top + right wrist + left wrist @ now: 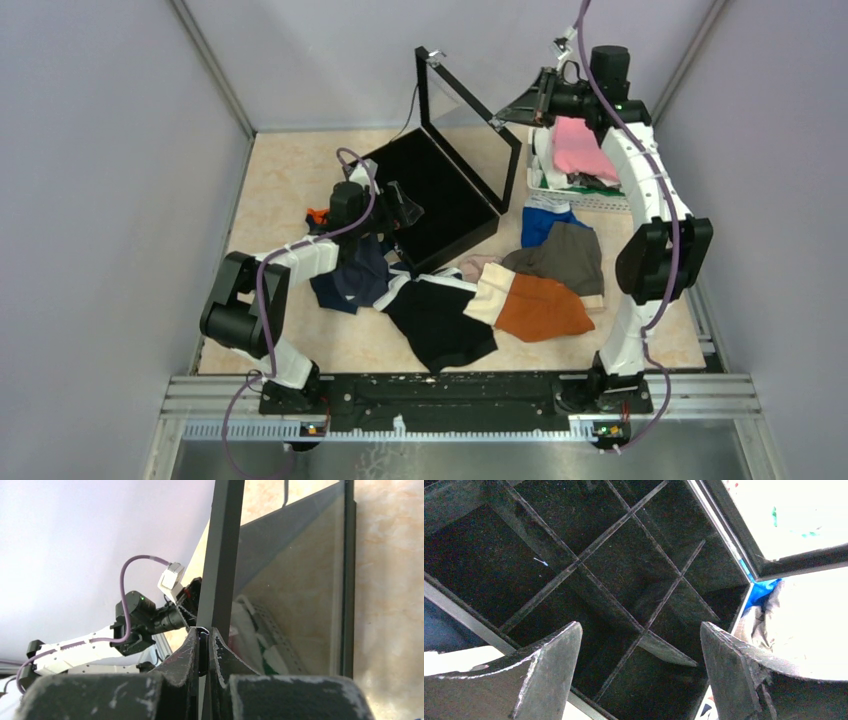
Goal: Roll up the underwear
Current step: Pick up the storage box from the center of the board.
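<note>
Several underwear lie loose on the table: a black pair with a white waistband (440,322), a rust-orange pair (542,308), a grey pair (562,256), a royal blue pair (545,222) and a navy pair (350,282) under my left arm. My left gripper (405,212) (639,626) hangs open and empty over the near corner of a black divided box (440,195) (624,555). Blue fabric (765,591) shows beyond the box wall. My right gripper (500,120) (204,630) is shut on the frame of the box's raised lid (470,100) (226,555).
A white basket (590,200) at the back right holds a pink folded cloth (582,148) and white items. The enclosure's walls stand on both sides. A small orange bit (317,214) lies left of my left gripper.
</note>
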Motion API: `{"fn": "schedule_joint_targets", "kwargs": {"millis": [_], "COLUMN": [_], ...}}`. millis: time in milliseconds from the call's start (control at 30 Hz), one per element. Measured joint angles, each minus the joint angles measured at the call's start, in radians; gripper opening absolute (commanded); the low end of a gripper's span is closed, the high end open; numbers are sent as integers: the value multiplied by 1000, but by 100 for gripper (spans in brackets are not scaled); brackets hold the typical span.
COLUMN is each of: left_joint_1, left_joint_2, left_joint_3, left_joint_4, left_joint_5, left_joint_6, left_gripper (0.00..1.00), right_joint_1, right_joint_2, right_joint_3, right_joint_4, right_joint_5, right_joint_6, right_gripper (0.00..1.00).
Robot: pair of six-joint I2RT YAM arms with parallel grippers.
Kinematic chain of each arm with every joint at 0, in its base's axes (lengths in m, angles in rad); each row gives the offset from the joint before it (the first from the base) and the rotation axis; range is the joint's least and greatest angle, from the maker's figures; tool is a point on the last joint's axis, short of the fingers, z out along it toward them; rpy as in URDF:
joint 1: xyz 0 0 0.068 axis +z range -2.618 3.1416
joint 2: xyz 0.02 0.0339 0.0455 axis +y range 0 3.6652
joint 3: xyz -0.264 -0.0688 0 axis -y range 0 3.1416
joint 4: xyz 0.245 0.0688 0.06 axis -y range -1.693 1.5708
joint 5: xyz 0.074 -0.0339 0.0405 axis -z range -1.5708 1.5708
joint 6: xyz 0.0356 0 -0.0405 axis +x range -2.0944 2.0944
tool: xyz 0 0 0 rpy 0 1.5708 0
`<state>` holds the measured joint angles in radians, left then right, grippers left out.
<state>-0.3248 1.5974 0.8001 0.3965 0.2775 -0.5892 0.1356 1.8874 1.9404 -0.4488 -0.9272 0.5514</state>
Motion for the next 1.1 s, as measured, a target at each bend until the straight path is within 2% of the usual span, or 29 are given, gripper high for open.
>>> {"fn": "schedule_joint_targets", "kwargs": {"millis": [133, 367, 533, 933, 1100], "left_joint_1": [-1, -1, -1, -1, -1], "left_joint_2": [1, 11, 16, 18, 18], "left_joint_3": [10, 23, 31, 35, 47], "left_joint_4": [-16, -27, -32, -39, -61], "left_joint_5": [-6, -10, -10, -5, -5], "left_joint_6": [17, 42, 47, 59, 61], "left_gripper": [95, 95, 95, 96, 96], "right_joint_1": [-53, -80, -101, -182, -211], "right_joint_2": [30, 58, 70, 72, 64], "right_joint_3": [13, 12, -3, -18, -18], "right_joint_4": [31, 88, 145, 180, 172], "right_joint_5": [-47, -97, -103, -54, -16], "right_joint_6": [31, 63, 87, 99, 92], "right_gripper": [6, 21, 27, 45, 49]}}
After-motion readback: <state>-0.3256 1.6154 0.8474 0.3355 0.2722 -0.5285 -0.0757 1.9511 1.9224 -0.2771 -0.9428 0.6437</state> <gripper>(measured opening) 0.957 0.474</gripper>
